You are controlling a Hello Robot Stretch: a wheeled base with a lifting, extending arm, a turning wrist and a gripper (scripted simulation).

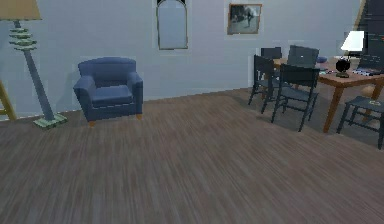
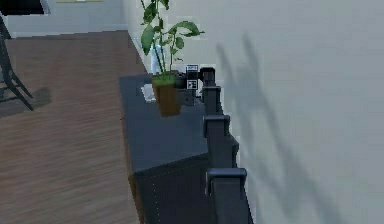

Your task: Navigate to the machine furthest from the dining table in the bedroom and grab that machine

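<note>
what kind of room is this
Probably a combined living and dining room in a house: a blue armchair by a floor lamp, a dining table with chairs, and a potted plant on a dark cabinet.

The floor (image 1: pixel 180 170) was matt wooden planking with a fine grain. The armchair (image 1: pixel 108 88) seemed upholstered in soft blue cloth. The dining table (image 1: pixel 358 86) showed smooth, warm wood. The cabinet (image 2: pixel 165 140) top was dark, matt and smooth.

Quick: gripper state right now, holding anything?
Gripper: cannot tell whether it holds anything; a potted plant stands at its far end on the dresser.
</note>
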